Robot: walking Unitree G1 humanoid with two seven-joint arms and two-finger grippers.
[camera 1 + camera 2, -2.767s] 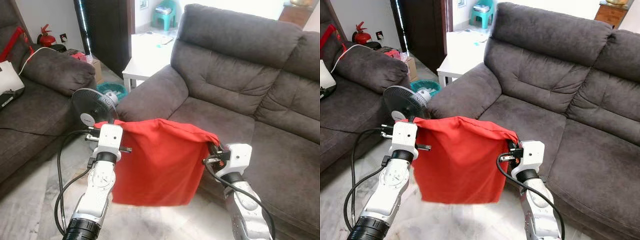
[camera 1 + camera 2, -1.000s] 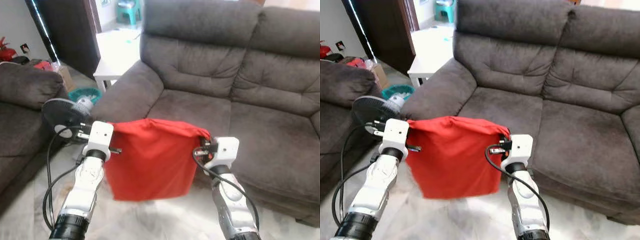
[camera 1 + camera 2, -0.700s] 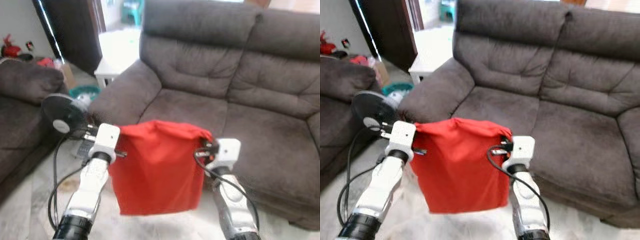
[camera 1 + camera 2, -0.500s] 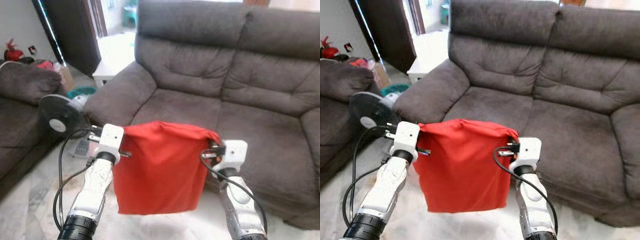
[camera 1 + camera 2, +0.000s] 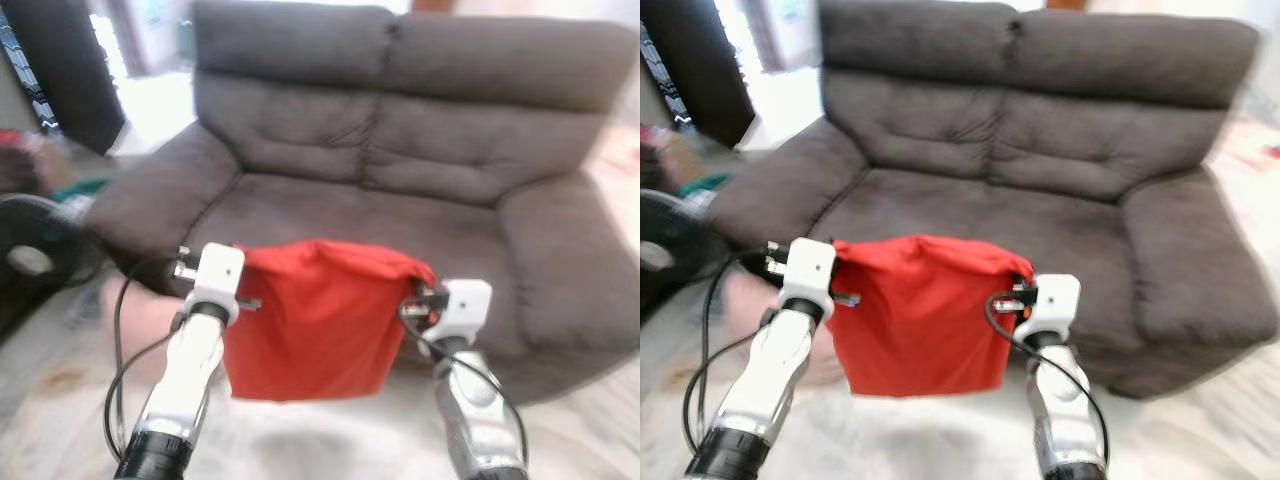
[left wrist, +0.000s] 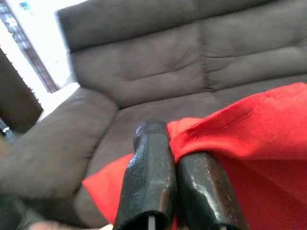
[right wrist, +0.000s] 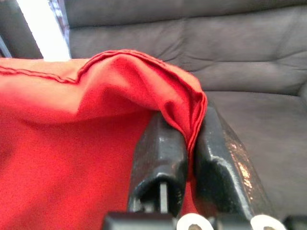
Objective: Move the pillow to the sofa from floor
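Red pillow (image 5: pixel 315 320) suspended before grey sofa (image 5: pixel 400 150)
Left gripper (image 6: pixel 169 143) and right gripper (image 7: pixel 192 139) each pinch one top corner (soft, creased fabric), fingers closed

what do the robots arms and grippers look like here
Both arms are silver segmented metal, each ending in a boxy white wrist block, with a black collar low on the left arm. Loose black cables loop beside each forearm. The left gripper and right gripper each have two long, thick, glossy black fingers with rounded tips.

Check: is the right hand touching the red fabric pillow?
Touching. In the right wrist view the right hand has both black fingers pinched on a folded edge of the red fabric pillow, with no gap visible.
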